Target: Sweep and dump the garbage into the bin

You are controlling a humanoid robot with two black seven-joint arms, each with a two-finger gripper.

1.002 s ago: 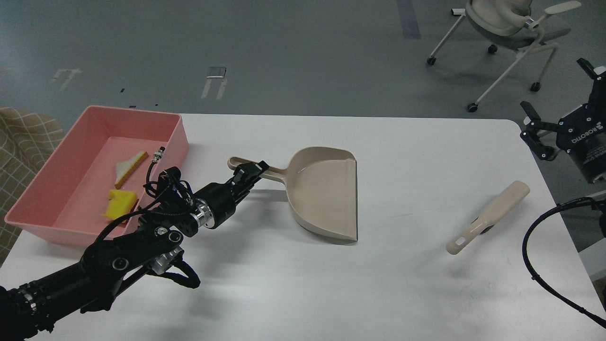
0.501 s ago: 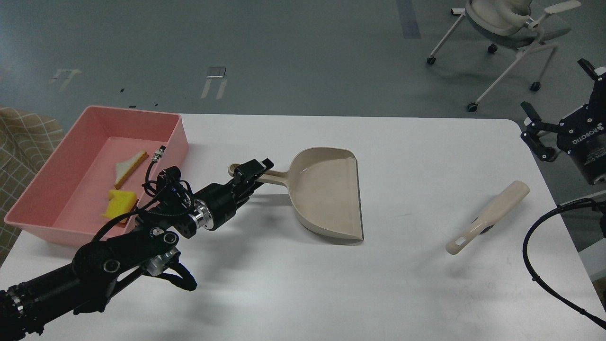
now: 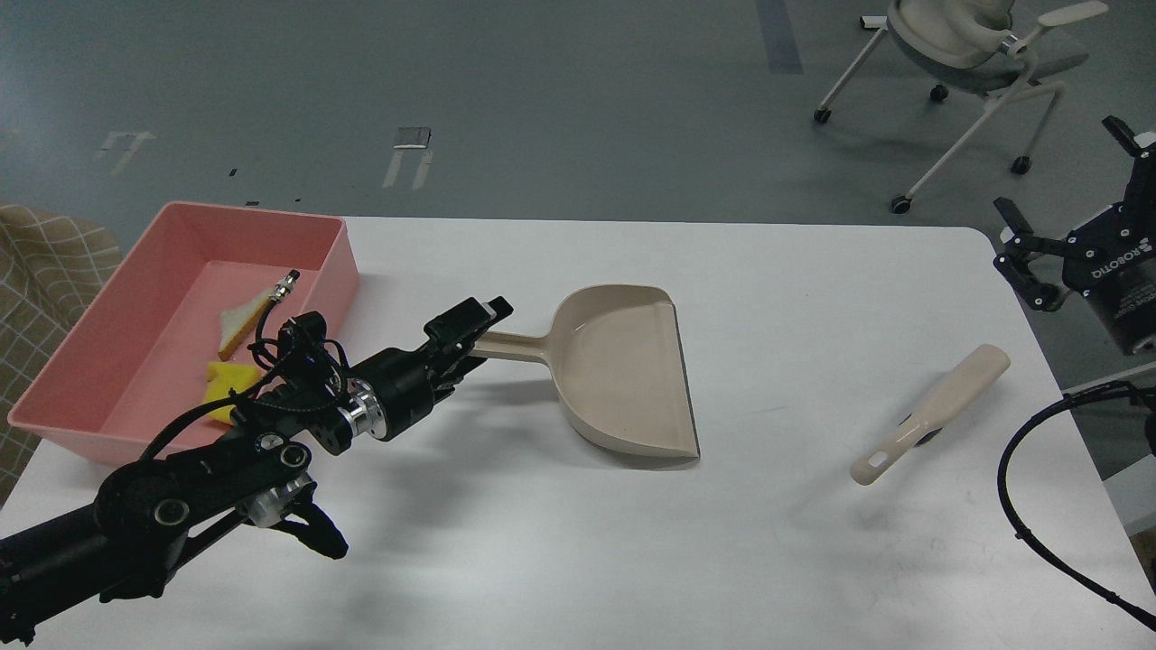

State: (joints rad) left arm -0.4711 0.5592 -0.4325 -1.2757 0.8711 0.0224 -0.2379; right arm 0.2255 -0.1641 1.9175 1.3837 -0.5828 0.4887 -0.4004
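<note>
The pink bin (image 3: 237, 213) stands at the table's back left. The white bread slice (image 3: 242, 322) and the yellow sponge (image 3: 222, 390) lie inside it, partly behind my left arm's cables. The beige dustpan (image 3: 623, 370) lies flat and empty mid-table, its handle pointing left. My left gripper (image 3: 470, 341) is at the end of that handle, with its jaws apart above and below it. My right gripper (image 3: 1066, 171) is open and empty, raised off the table's right edge.
The beige brush (image 3: 935, 413) lies on the table at the right, below my right gripper. A black cable (image 3: 1016, 487) loops over the right table edge. An office chair (image 3: 975, 54) stands on the floor beyond.
My left arm has drawn back to the left and its jaws have spread off the dustpan handle. The dustpan turned slightly and settled. The right arm has not moved.
</note>
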